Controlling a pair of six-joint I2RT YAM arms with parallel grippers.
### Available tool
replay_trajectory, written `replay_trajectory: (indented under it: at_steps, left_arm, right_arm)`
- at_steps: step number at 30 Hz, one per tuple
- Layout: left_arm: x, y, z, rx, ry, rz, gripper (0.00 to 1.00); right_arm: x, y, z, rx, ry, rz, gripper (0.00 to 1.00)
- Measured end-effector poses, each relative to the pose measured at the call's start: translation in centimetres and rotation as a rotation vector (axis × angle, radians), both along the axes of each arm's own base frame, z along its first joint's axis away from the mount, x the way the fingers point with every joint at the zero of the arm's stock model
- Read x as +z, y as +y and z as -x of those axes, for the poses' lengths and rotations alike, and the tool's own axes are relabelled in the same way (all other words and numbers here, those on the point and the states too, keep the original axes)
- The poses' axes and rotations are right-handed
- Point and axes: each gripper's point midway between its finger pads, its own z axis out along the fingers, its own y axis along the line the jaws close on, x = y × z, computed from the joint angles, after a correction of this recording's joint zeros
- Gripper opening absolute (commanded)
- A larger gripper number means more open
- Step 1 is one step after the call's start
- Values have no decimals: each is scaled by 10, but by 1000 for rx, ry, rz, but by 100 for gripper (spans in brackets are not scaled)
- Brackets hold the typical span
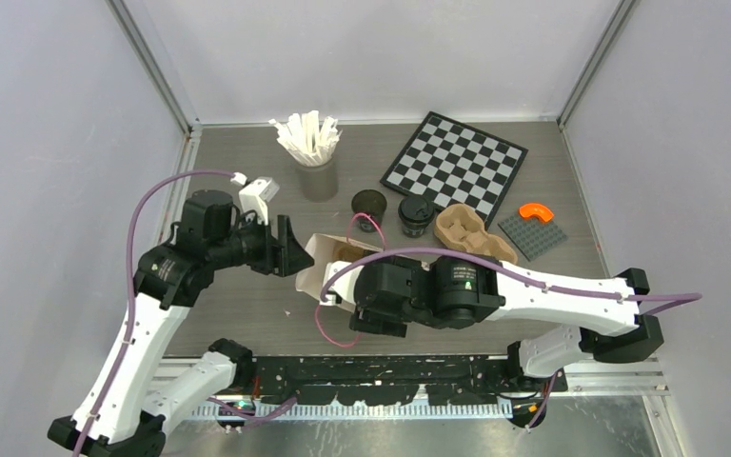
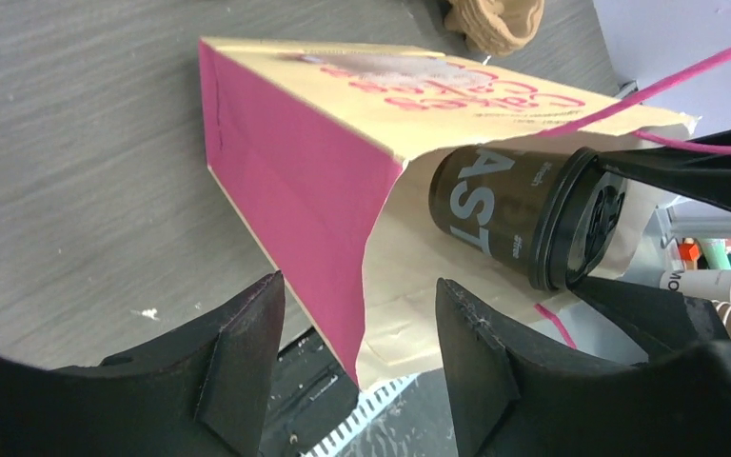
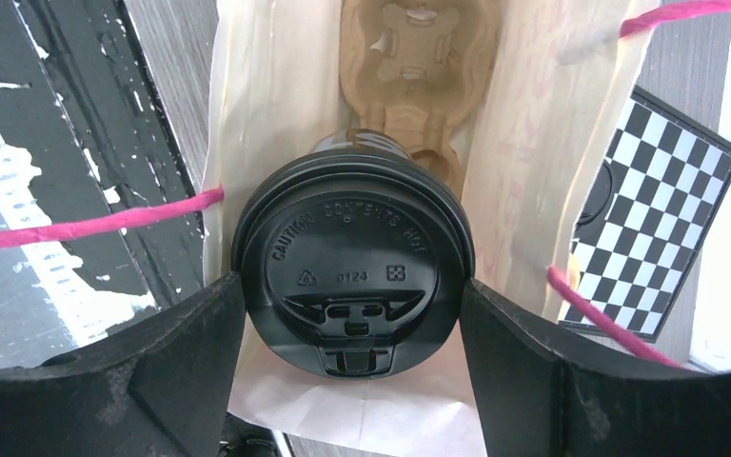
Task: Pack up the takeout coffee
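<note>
One black lidded paper cup [image 3: 352,257] is tilted, lid up, gripped by my right fingers [image 3: 181,352] at the mouth of the cream-and-pink paper bag [image 2: 286,171] on the counter [image 2: 76,143]. I am planning a straight push toward the brown pulp carrier [image 3: 409,57] at twelve o'clock, avoiding the pink string handles [image 3: 86,227]. My left fingers [image 2: 238,343] are hanging spread, empty.

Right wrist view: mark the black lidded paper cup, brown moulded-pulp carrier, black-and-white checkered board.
black lidded paper cup [image 3: 352,262], right wrist view, centre of lid.
brown moulded-pulp carrier [image 3: 409,57], right wrist view, its moulded middle.
black-and-white checkered board [image 3: 666,200], right wrist view, visible squares.
</note>
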Motion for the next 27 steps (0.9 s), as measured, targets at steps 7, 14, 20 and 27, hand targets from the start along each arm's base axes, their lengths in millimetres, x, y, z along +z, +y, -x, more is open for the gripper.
replay_trajectory:
  at_steps: [7,14,20,27]
  left_arm:
    - [-6,8,21,10,59,-6,63]
    - [-12,9,26,2,72,-11,58]
    - [-21,11,22,7,67,-35,58]
    - [-24,10,6,34,19,-36,42]
  right_arm:
    - [-8,-4,3,7,-36,25,79]
    - [-5,1,4,13,-59,7,79]
    - [-10,4,3,13,-67,32,79]
    - [-14,6,3,15,-72,50,79]
